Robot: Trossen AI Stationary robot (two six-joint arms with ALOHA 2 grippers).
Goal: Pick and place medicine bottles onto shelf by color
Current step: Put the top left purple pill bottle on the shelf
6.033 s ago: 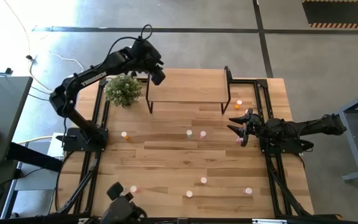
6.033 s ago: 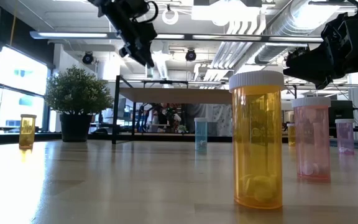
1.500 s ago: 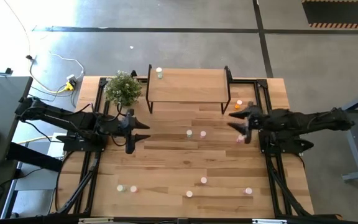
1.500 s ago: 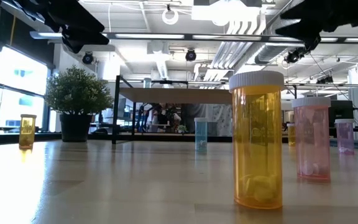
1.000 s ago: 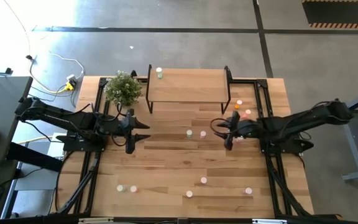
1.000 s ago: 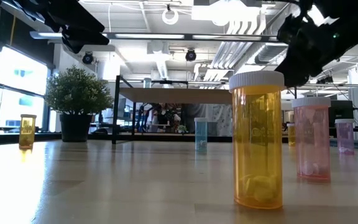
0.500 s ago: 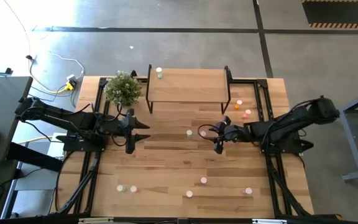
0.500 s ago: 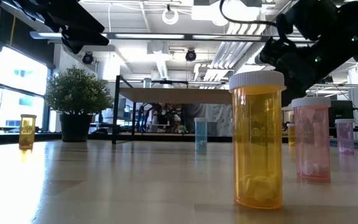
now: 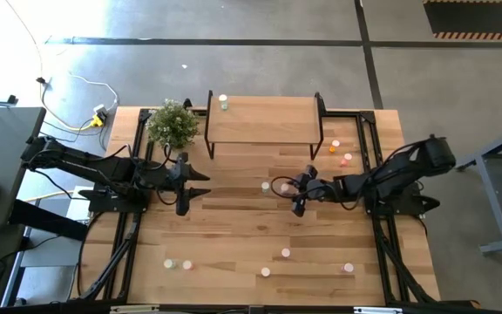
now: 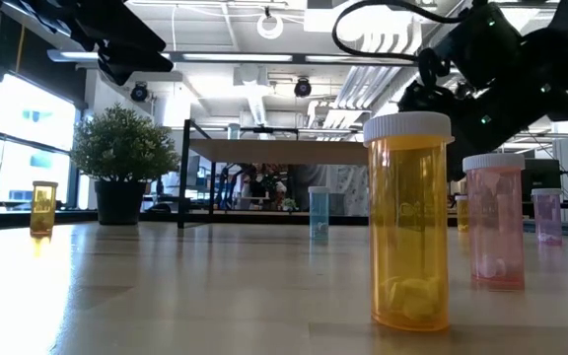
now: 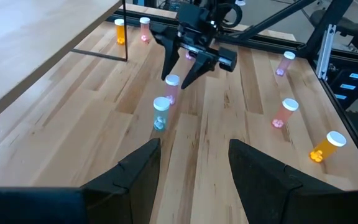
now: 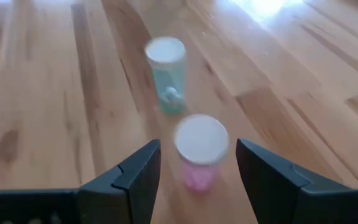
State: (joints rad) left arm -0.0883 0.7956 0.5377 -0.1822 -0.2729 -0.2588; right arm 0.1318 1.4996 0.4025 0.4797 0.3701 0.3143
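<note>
My right gripper (image 9: 293, 194) is open and low over the table's middle. Its fingers stand on either side of a pink bottle (image 12: 201, 149) with a white cap, without touching it. That bottle (image 9: 284, 187) stands upright on the table, with a pale green bottle (image 9: 265, 186) just to its left. The left wrist view shows the same gripper (image 11: 188, 65) slanting down at the pink bottle (image 11: 171, 87). The shelf (image 9: 264, 122) stands at the far edge, and one green bottle (image 9: 223, 102) stands on its top. My left gripper (image 9: 200, 184) waits open at the table's left.
More bottles stand upright: two by the shelf's right leg (image 9: 335, 148), three near the front edge (image 9: 285, 253), two at the front left (image 9: 178, 263). A potted plant (image 9: 172, 124) sits left of the shelf. An orange bottle (image 10: 409, 222) stands close to the low camera.
My right gripper has moved toward the table's left and down, from near the right rail to the pink bottle in the middle, staying open. A green bottle now stands on the shelf's top.
</note>
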